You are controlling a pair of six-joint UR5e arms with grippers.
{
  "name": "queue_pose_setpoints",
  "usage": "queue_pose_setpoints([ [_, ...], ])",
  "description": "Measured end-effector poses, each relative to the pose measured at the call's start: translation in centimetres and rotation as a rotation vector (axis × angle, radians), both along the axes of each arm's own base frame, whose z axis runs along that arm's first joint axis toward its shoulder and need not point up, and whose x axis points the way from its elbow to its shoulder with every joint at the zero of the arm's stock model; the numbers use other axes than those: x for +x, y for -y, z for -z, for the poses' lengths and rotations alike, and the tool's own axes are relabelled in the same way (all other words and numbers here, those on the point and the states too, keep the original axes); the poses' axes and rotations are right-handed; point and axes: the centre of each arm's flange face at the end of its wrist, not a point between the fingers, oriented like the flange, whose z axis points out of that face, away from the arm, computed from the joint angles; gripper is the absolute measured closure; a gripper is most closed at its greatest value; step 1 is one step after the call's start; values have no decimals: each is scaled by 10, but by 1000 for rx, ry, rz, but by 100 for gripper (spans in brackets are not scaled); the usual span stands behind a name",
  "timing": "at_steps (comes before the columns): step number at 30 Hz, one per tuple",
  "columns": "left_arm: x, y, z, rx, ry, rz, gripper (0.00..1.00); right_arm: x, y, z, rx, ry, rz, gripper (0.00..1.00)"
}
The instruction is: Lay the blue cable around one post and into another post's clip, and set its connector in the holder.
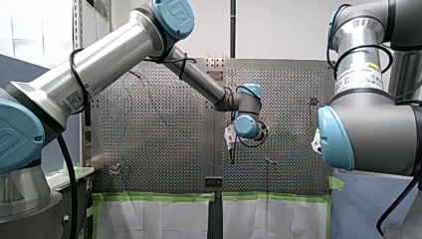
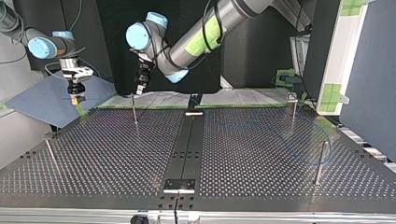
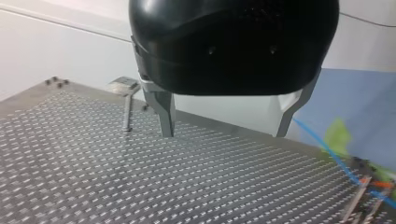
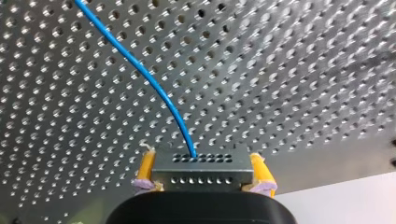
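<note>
One perforated table (image 2: 261,154) lay under both arms. My left gripper (image 3: 223,134) gaped wide and empty. My right gripper (image 4: 202,158) clamped the grey connector (image 4: 201,175), the blue cable (image 4: 140,70) running from it over the holes.

The blue cable (image 4: 154,86) is cut off ahead of the right gripper (image 4: 203,167) in its wrist view, the rear of the connector (image 4: 201,179) is hidden behind the gripper body, and the small fittings (image 3: 362,200) beside the left gripper (image 3: 224,133) are blurred beyond identification.
</note>
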Motion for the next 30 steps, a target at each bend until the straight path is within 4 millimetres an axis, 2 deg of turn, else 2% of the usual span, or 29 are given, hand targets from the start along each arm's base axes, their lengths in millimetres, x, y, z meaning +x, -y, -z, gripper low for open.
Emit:
queue_pose_setpoints([
  [5, 18, -19, -16, -74, 7, -7, 0, 4, 0, -24, -10, 1, -9, 100],
  [8, 28, -30, -25, -116, 12, -9, 0, 5, 0, -30, -13, 5, -12, 100],
  [13, 44, -50, -40, -173, 26, -10, 0, 6, -1, -31, -4, 8, -15, 100],
  [20, 69, -90, -65, -204, 88, -50, 0, 8, -2, -31, 3, 8, -18, 100],
  [30, 67, -115, -92, -259, 149, -83, 0, 9, -3, -31, 7, 9, -20, 100],
])
